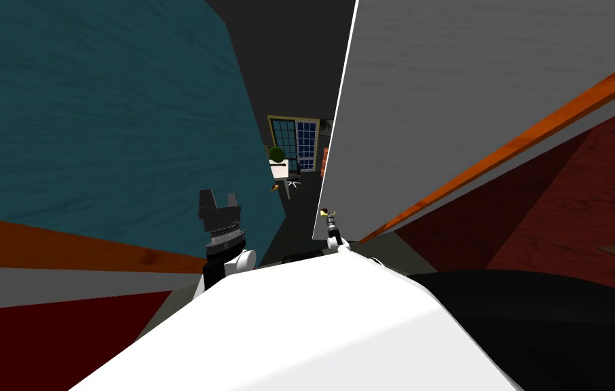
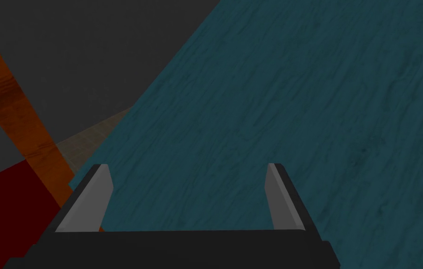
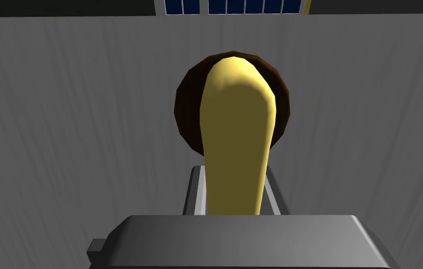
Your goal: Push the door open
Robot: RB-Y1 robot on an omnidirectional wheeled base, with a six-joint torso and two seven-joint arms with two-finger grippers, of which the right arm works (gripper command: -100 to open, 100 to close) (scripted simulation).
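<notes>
The door (image 3: 66, 116) is a plain grey panel. On it sits a yellow lever handle (image 3: 236, 135), backed by a round dark brown plate (image 3: 185, 107) that lies flat against the panel. The right end effector (image 3: 232, 175) is closed on the handle: its two light grey fingers (image 3: 195, 191) press the lever's sides near its free end, and the lever runs from between them to the plate on the door.

From the head camera, the door stands just right of centre with its pale free edge facing the middle. A narrow gap shows between that edge and a teal wall (image 1: 96, 115) on the door's left. Through the gap, far beyond the door, there is a window (image 1: 297, 142) with dark blue panes and a small green plant (image 1: 276, 154) beside it. An orange band (image 1: 537, 122) runs along the lower edge of the grey door panel, with dark red below it.

The left end effector (image 1: 218, 202) is raised well to the left of the door, close in front of the teal wall. Its fingers are spread apart and nothing is between them.
</notes>
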